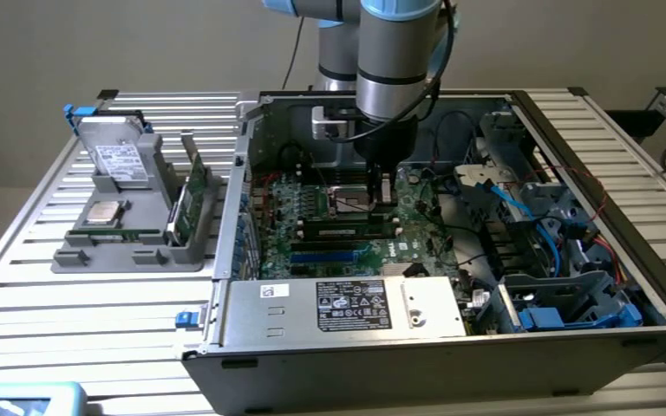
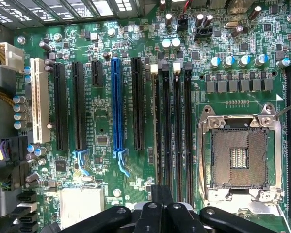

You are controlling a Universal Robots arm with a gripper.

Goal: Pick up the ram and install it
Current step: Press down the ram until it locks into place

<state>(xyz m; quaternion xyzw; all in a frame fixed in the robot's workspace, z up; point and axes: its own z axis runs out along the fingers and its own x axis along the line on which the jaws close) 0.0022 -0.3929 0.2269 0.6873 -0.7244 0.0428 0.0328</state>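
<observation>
On the exterior view's left, a grey holder (image 1: 136, 251) sits on the slatted counter (image 1: 32, 286). It carries a hard drive (image 1: 119, 160) and, along its case-facing side, a green expansion card standing on edge. Its chips are too small to make out, and a second green board lower in the holder is partly hidden by the holder's wall.

Further right lies the open computer case (image 1: 426, 347), with the power supply (image 1: 345, 303) covering the near edge of the motherboard (image 1: 310, 247). The arm reaches down into the case, and the tool (image 1: 381, 192) hangs just above the board's middle, its tip dark against the parts behind it.

The wrist view gives the board's detail: a white slot (image 2: 37, 99), black slots, a blue slot (image 2: 117, 104), then four long memory slots (image 2: 172, 131) beside the open CPU socket (image 2: 240, 155). The tool (image 2: 160, 206) is cut off at the frame edge. Its black fingers (image 2: 149, 213) are pressed together above the memory slots. Nothing is pinched between them.
</observation>
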